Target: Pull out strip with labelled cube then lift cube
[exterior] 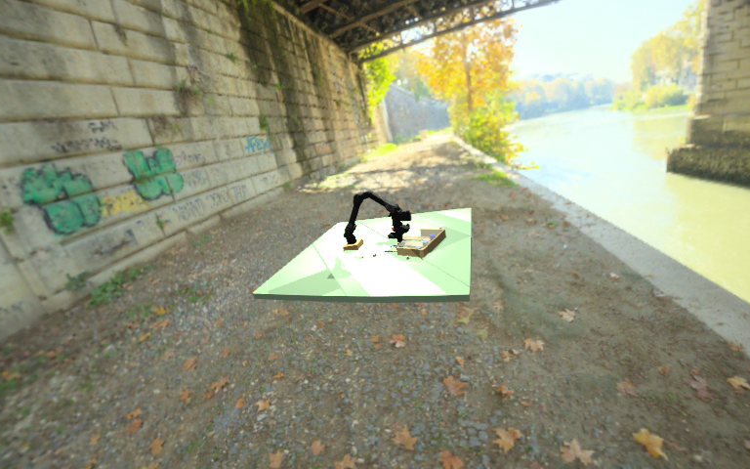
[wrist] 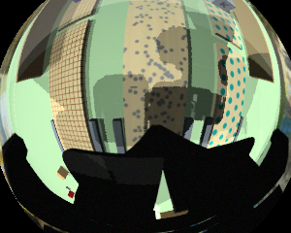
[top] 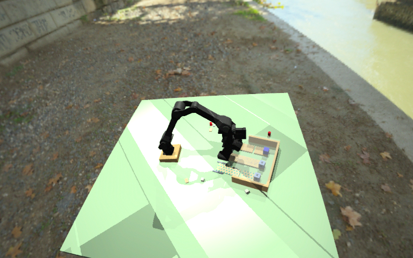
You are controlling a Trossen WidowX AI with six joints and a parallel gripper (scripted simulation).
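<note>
My gripper [top: 224,156] [exterior: 395,235] [wrist: 155,130] is shut, with nothing seen in it, over the near end of the middle strip. This speckled strip [top: 248,160] [wrist: 136,53] shows no break; its near end is hidden by the fingers. A pale marked cube [top: 262,164] stands at its far end. The checked strip [top: 247,147] [wrist: 68,73] has a gap across it, with a blue cube [top: 266,150] at its far end. The teal-dotted strip [top: 226,169] [wrist: 236,92] is also broken across, with another marked cube [top: 257,176] [wrist: 224,5] at its far end.
A wooden wall [top: 274,163] [exterior: 411,252] surrounds the strips' far part on three sides. Grey-blue bars [wrist: 118,136] flank the strips' near ends. Red pieces [top: 211,123] [top: 269,133] lie behind; small pale blocks [top: 202,179] [top: 247,191] lie in front.
</note>
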